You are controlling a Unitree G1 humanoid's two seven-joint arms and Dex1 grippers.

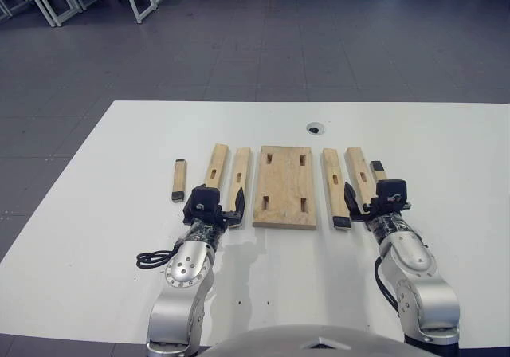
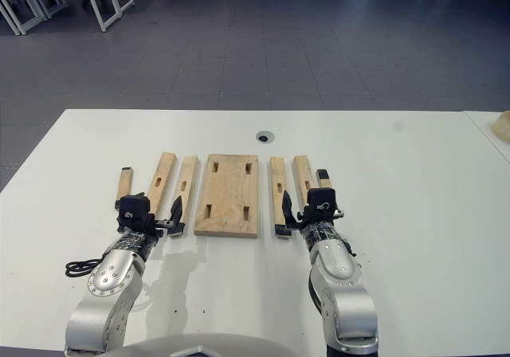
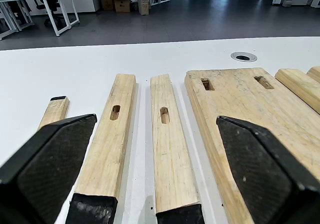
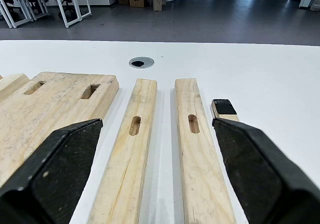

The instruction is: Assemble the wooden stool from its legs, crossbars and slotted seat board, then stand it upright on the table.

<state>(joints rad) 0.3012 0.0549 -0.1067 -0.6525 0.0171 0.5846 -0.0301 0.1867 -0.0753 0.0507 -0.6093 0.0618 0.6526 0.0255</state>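
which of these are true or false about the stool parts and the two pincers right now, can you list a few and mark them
1. The seat board lies flat on the table. True.
2. The stool stands assembled. False: every piece lies separate.
3. Two left legs and two right legs flank the board. True.
4. The left pincer is shut on a leg. False: it is open and holds nothing.
5. The right pincer is open. True.
6. The cable port sits nearer the robot than the board. False: it lies beyond the board's far end.
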